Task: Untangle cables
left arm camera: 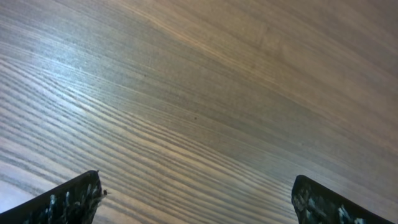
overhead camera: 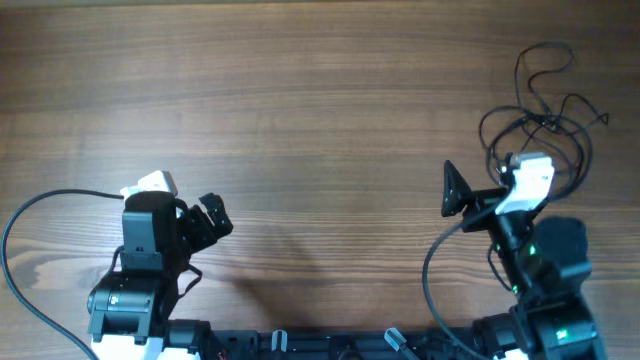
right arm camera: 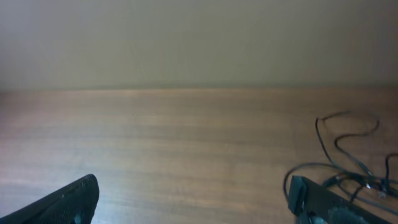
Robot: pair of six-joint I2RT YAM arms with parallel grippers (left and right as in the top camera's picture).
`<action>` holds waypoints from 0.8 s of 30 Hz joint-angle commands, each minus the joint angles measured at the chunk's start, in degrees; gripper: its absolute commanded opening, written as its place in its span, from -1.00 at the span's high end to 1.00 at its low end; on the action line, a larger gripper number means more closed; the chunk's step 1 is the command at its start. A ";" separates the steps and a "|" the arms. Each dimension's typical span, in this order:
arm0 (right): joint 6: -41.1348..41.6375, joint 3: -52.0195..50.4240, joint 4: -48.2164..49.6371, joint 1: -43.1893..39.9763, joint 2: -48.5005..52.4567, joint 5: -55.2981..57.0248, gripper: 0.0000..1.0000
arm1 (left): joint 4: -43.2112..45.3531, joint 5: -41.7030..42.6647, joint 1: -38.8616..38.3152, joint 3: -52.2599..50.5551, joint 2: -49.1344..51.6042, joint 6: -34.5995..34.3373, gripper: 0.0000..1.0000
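The desk (overhead camera: 300, 120) is brown, grained wood. Thin black cables (overhead camera: 541, 120) lie on it — loose loops, far right.

A robot lab bench: wood-grain table (overhead camera: 300, 100), plain beige wall (right arm camera: 186, 37).

Wooden table (overhead camera: 320, 100) (streaky grain) meets pale wall (right arm camera: 199, 37).

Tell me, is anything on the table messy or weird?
Yes. The thin black wires near the right edge of the table lie in a tangled bunch of loose loops crossing each other. Nothing else stands out.
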 commanded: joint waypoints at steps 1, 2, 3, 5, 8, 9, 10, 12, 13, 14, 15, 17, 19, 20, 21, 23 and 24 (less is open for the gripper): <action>1.55 -8.66 7.56 -3.13 -9.77 -3.61 -1.00 | 0.11 0.46 -0.26 -0.24 -0.04 -0.55 -1.00; 1.55 -10.84 9.62 -4.31 -11.91 -4.17 -1.00 | 0.11 0.46 -0.26 -0.24 -0.04 -0.55 -1.00; 1.51 -12.26 10.88 -4.98 -13.33 -4.33 -0.99 | 0.11 0.46 -0.26 -0.24 -0.04 -0.55 -1.00; 0.87 -15.56 14.91 -6.54 -16.76 -3.96 -0.99 | 0.11 0.46 -0.26 -0.24 -0.04 -0.55 -1.00; 0.92 -19.91 20.96 -7.32 -20.04 -3.67 -1.00 | 0.13 0.46 -0.26 -0.24 -0.04 -0.55 -1.00; 0.92 -21.66 23.52 -7.30 -21.14 -3.65 -1.00 | 0.11 0.46 -0.26 -0.24 -0.04 -0.55 -1.00; 0.90 -23.41 25.83 -7.32 -22.45 -3.65 -1.00 | 0.11 0.46 -0.26 -0.24 -0.04 -0.55 -1.00; 0.15 -27.10 30.97 -7.45 -25.09 -3.65 -1.00 | 0.13 0.46 -0.26 -0.24 -0.04 -0.55 -1.00; -1.55 -28.13 33.33 -7.52 -24.96 -3.89 -1.00 | 0.11 0.46 -0.26 -0.24 -0.04 -0.55 -1.00; -3.98 -28.09 33.07 -7.52 -24.96 -4.83 -1.00 | 0.11 0.46 -0.26 -0.24 -0.04 -0.55 -1.00; -7.65 -28.09 32.33 -7.52 -24.96 -6.10 -1.00 | 0.11 0.46 -0.26 -0.24 -0.04 -0.55 -1.00; -10.84 -28.09 26.18 -7.52 -24.98 -4.92 -1.00 | 0.11 0.46 -0.26 -0.24 -0.04 -0.55 -1.00; -10.84 -28.09 18.53 -7.52 -24.98 -5.86 -1.00 | 0.11 0.46 -0.26 -0.24 -0.04 -0.55 -1.00; -10.75 -28.09 15.65 -7.52 -24.98 -6.64 -1.00 | 0.11 0.46 -0.26 -0.24 -0.04 -0.55 -1.00; -11.06 -28.09 15.98 -7.52 -24.98 -6.67 -1.00 | 0.11 0.46 -0.26 -0.24 -0.04 -0.55 -1.00; -11.04 -28.09 16.04 -7.52 -24.98 -6.67 -1.00 | 0.11 0.46 -0.26 -0.24 -0.04 -0.55 -1.00; -11.04 -28.09 16.04 -7.52 -24.98 -6.67 -1.00 | 0.11 0.46 -0.26 -0.24 -0.04 -0.55 -1.00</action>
